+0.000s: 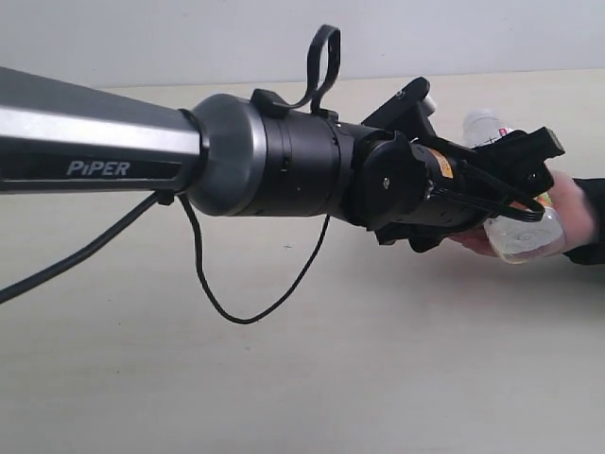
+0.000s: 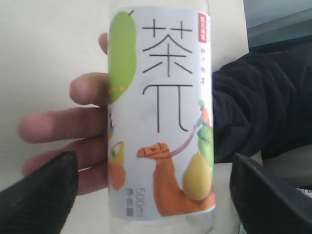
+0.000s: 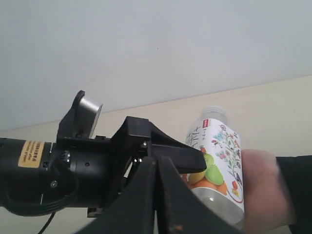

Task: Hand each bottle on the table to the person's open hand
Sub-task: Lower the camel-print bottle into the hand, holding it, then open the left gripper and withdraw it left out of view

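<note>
A clear bottle (image 1: 518,236) with a white label showing a camel and pears (image 2: 161,112) lies across the person's open hand (image 2: 63,126) at the right of the table (image 1: 378,359). My left gripper (image 1: 529,180) reaches across to it and stands open. Its black fingers (image 2: 44,195) sit on either side of the bottle with a gap on each side. In the right wrist view, my right gripper (image 3: 157,195) is shut with nothing in it, and it looks toward the same bottle (image 3: 219,151) and hand (image 3: 263,185). No other bottles are in view.
The person's dark sleeve (image 1: 591,222) comes in from the right edge. A black cable (image 1: 236,303) hangs from my left arm (image 1: 142,151) down to the table. A pale wall (image 3: 146,48) rises behind the table's far edge.
</note>
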You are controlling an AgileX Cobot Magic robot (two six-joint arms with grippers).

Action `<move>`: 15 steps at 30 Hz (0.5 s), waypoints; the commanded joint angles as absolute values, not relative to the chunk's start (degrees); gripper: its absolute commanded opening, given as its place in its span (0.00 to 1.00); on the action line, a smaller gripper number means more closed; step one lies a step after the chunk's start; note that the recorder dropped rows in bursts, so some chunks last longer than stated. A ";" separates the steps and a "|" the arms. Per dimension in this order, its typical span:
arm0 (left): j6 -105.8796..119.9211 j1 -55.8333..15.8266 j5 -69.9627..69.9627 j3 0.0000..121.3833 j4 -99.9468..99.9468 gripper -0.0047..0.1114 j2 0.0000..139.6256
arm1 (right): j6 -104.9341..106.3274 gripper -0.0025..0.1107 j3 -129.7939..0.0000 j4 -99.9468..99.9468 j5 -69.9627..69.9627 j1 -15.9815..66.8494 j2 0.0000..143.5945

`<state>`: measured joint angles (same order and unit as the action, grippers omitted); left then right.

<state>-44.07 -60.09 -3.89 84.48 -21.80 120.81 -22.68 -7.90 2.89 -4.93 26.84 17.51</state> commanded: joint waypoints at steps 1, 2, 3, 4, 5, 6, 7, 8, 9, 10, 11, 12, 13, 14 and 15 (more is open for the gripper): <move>-43.72 -59.88 -7.16 84.61 -19.64 0.74 118.28 | -22.58 0.02 -7.80 3.02 -4.53 26.69 17.23; -43.45 -59.88 -7.79 84.61 -19.50 0.74 117.72 | -22.58 0.02 -7.80 3.02 -4.53 26.69 17.23; -43.00 -59.78 -8.30 84.61 -18.76 0.74 117.32 | -22.58 0.02 -7.80 3.02 -4.53 26.69 17.23; -42.18 -59.78 -8.59 84.61 -18.41 0.74 116.83 | -22.58 0.02 -7.80 3.02 -4.53 26.69 17.23; -41.09 -59.78 -9.28 84.61 -18.17 0.74 116.24 | -22.58 0.02 -7.80 3.02 -4.53 26.69 17.23; -39.87 -59.66 -9.95 84.61 -18.17 0.74 115.68 | -22.58 0.02 -7.80 3.02 -4.53 26.69 17.23; -39.12 -59.38 -11.00 84.61 -18.17 0.74 115.01 | -22.58 0.02 -7.80 3.02 -4.53 26.69 17.23; -38.08 -59.24 -12.01 84.61 -18.17 0.74 114.39 | -22.58 0.02 -7.80 3.02 -4.53 26.69 17.23; -36.99 -58.87 -13.31 84.61 -18.07 0.74 113.71 | -22.58 0.02 -7.80 3.02 -4.53 26.69 17.23; -35.85 -58.62 -14.14 84.61 -18.04 0.74 113.15 | -22.58 0.02 -7.80 3.02 -4.53 26.69 17.23; -34.40 -58.29 -15.55 84.61 -17.72 0.74 112.44 | -22.58 0.02 -7.80 3.02 -4.53 26.69 17.23; -32.65 -57.83 -16.75 84.61 -17.12 0.74 111.70 | -22.58 0.02 -7.80 3.02 -4.53 26.69 17.23; -31.13 -57.43 -17.72 84.61 -16.34 0.74 111.18 | -22.58 0.02 -7.80 3.02 -4.53 26.69 17.23; -29.40 -57.08 -18.86 84.61 -15.56 0.74 110.46 | -22.58 0.02 -7.80 3.02 -4.53 26.69 17.23; -27.15 -56.45 -20.16 84.61 -14.92 0.74 109.77 | -22.58 0.02 -7.80 3.02 -4.53 26.69 17.23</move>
<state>-32.48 -57.72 -17.07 84.48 -16.80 111.90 -22.68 -7.90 2.89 -4.93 26.84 17.51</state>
